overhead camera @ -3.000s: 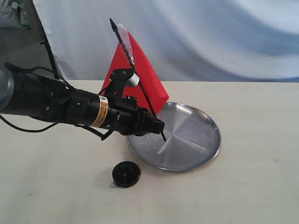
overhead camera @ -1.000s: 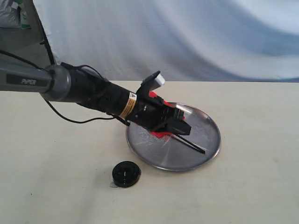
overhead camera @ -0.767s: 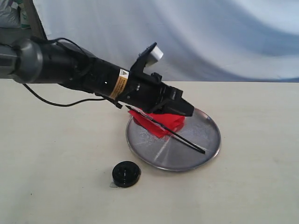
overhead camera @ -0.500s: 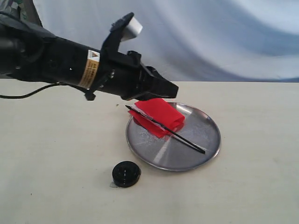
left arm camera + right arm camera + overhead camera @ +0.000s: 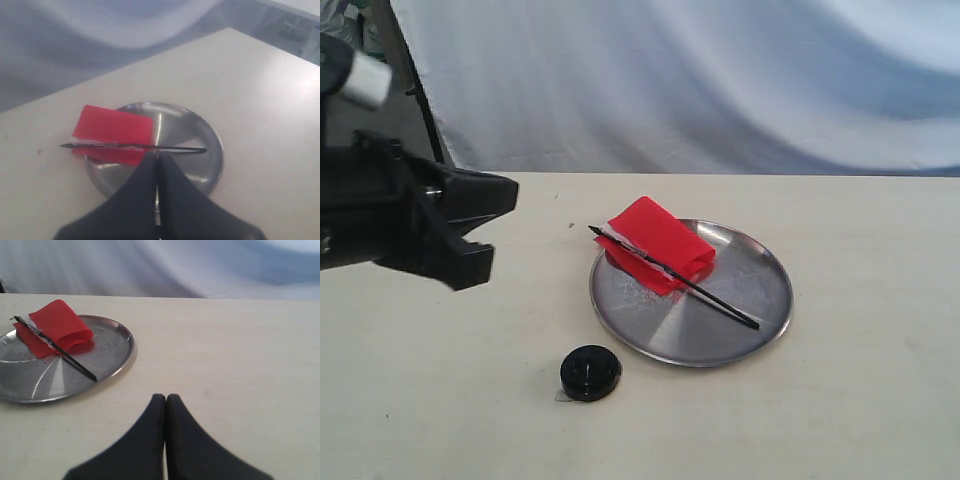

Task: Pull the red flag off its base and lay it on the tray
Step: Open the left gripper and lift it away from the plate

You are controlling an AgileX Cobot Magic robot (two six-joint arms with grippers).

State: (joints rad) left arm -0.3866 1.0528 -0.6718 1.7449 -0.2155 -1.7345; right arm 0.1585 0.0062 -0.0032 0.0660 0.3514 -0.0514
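Note:
The red flag (image 5: 660, 245) lies folded on the silver tray (image 5: 720, 335), its black stick slanting across the dish with the pointed end past the rim. The black base (image 5: 590, 372) sits alone on the table in front of the tray. My left gripper (image 5: 502, 200) hangs at the far left, well away from the tray, shut and holding nothing. In the left wrist view the shut gripper (image 5: 158, 156) points at the flag (image 5: 112, 131) and tray (image 5: 202, 150). My right gripper (image 5: 166, 399) is shut and empty, over bare table beside the tray (image 5: 112, 352) and flag (image 5: 55, 330).
A pale cloth backdrop hangs behind the table's far edge. A black stand leg (image 5: 420, 90) rises at the back left. The cream tabletop (image 5: 860, 300) stretches to the right of the tray.
The left gripper lowered the flag onto the tray, let it go, then rose and drew back to the far left. The flag now rests on the tray. The base has not moved.

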